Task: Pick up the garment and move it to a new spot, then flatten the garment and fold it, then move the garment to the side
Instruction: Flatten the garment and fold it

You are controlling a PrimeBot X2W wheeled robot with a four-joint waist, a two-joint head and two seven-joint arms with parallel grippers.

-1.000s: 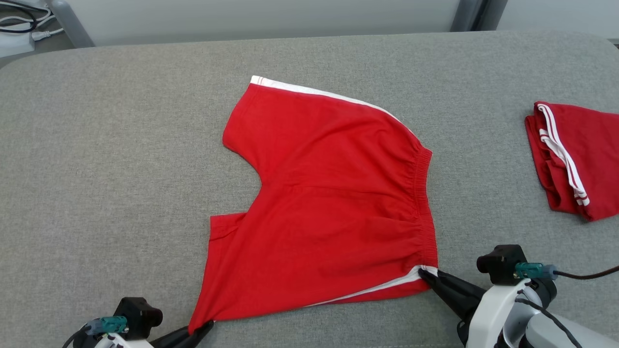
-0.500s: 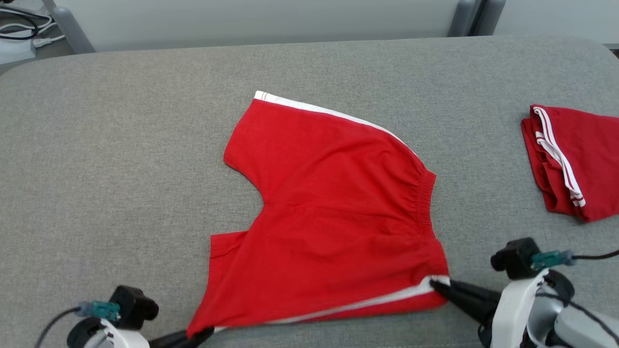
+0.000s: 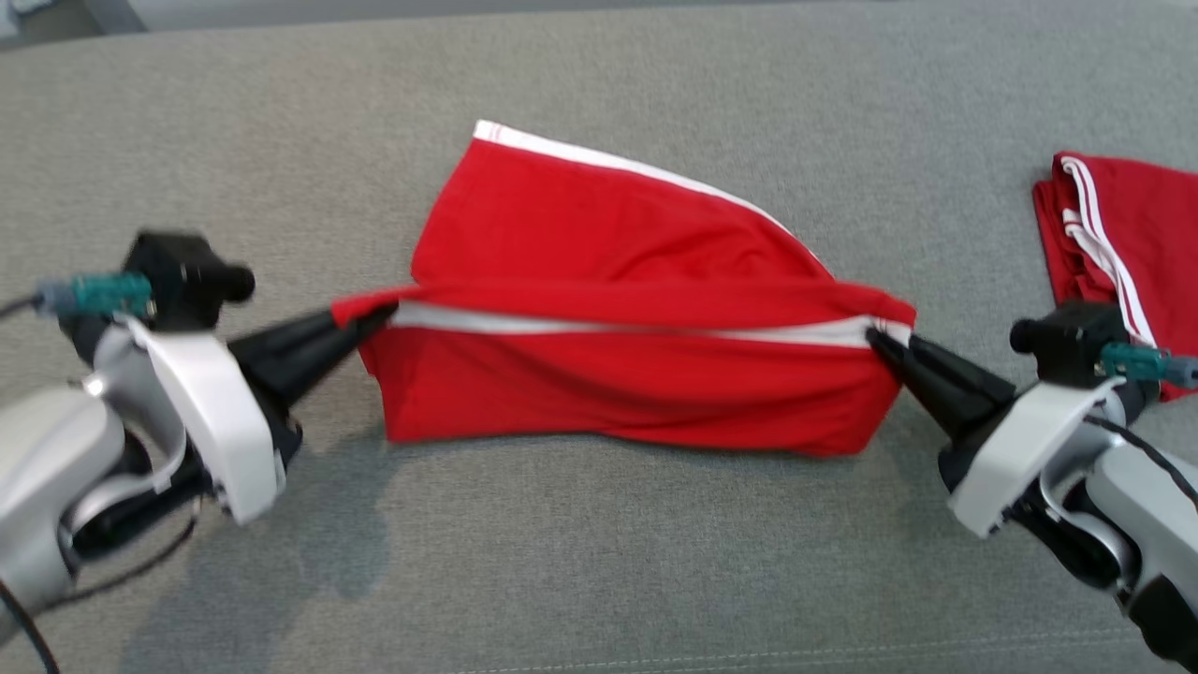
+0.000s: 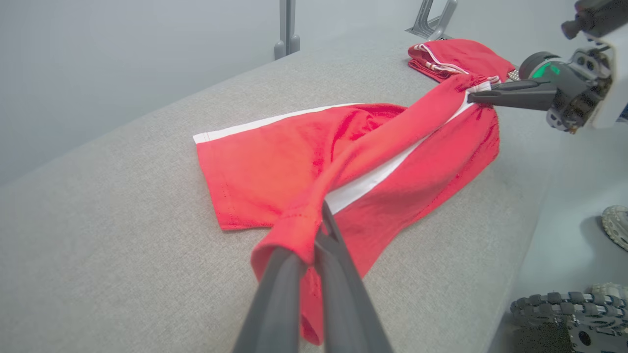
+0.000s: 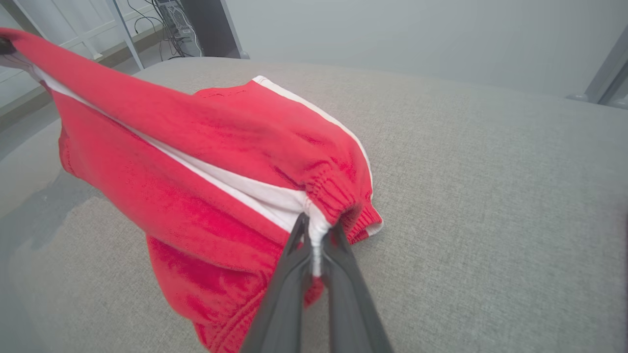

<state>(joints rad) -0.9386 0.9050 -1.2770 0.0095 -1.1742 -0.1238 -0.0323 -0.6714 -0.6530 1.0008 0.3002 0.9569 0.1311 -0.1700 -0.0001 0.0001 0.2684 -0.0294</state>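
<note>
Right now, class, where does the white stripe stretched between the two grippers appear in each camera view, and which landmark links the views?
Head view: white stripe runs across the middle, between left gripper and right gripper.
Left wrist view: stripe climbs from centre towards upper right.
Right wrist view: stripe slants from upper left down to centre.
Shared landmark: the red shorts' white hem corner, flat on the grey cushion.

Left gripper (image 3: 379, 312) and right gripper (image 3: 875, 334) raised, fingers pointing inward; both clamped on garment (image 3: 618, 384)
</note>
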